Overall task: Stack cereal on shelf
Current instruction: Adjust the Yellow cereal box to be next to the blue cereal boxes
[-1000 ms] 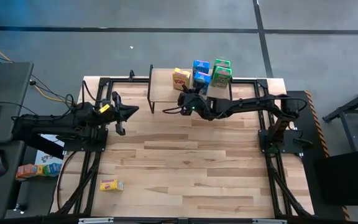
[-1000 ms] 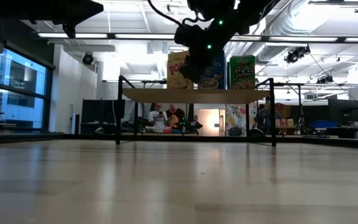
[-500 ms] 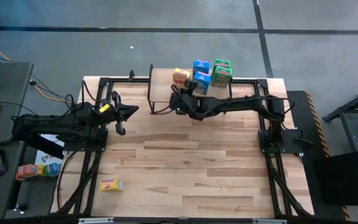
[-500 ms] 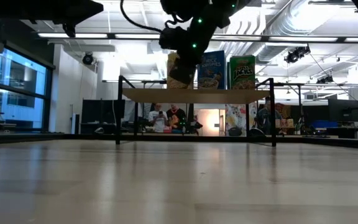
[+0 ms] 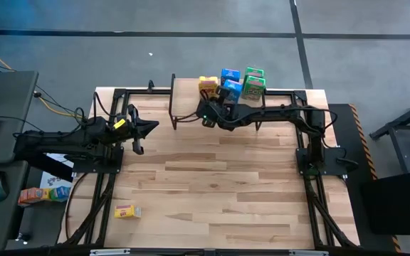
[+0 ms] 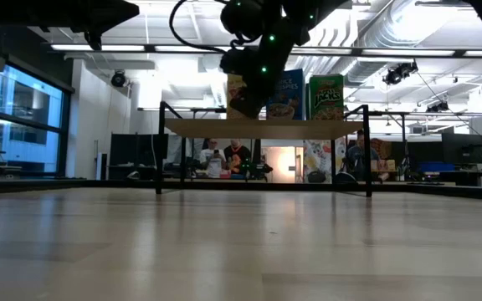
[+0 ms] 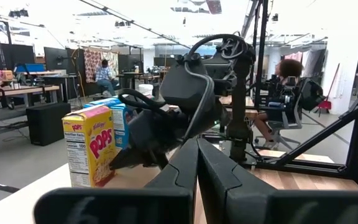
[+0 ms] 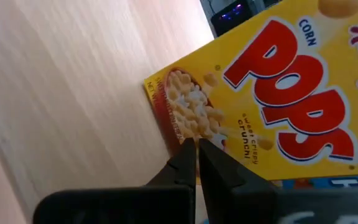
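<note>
1. Cereal on the shelf: from above I count five boxes grouped at the shelf's far right part: a yellow box, two blue boxes, and two green boxes.
2. The yellow box stands upright, long axis vertical. The right wrist view shows its printed front close up; the left wrist view shows its narrow side panel with a blue box just behind it.
3. The low view shows what the high view does not: the boxes stand upright in a row on the shelf top, with the green box at the right end.
4. A sixth box, yellow, lies flat on the table near its front left corner, well apart from the shelf. I see it only from above.
5. Right gripper: over the shelf, just in front of the yellow box; jaws fully closed, holding nothing, tips close to the box front.
6. Left gripper: waiting over the table's left side, jaws closed and empty.
</note>
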Motion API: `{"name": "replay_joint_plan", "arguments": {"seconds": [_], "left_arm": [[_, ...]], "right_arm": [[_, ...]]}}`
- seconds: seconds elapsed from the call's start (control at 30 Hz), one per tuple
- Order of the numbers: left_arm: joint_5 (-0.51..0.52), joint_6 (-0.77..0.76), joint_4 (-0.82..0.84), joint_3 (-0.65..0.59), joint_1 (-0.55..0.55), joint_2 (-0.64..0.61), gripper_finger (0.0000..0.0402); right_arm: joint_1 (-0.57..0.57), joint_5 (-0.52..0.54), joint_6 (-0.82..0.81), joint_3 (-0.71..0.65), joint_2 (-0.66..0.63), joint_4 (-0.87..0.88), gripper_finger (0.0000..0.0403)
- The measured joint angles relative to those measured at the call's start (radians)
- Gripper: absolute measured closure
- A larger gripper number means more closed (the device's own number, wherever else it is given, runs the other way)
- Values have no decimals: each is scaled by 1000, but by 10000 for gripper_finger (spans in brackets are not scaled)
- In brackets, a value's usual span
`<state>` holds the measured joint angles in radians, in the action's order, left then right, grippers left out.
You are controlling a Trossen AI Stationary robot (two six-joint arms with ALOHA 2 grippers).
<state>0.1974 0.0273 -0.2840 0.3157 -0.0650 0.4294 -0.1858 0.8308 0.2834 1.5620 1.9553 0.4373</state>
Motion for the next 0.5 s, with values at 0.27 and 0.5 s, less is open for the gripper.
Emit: {"name": "replay_joint_plan", "arguments": {"seconds": [0.27, 0.5], "left_arm": [[0, 0, 0, 0, 0, 0, 402], [0, 2, 0, 0, 0, 0, 401]], "right_arm": [[-23, -19, -42, -1, 0, -1, 403], [-15, -73, -84, -2, 0, -27, 403]]}}
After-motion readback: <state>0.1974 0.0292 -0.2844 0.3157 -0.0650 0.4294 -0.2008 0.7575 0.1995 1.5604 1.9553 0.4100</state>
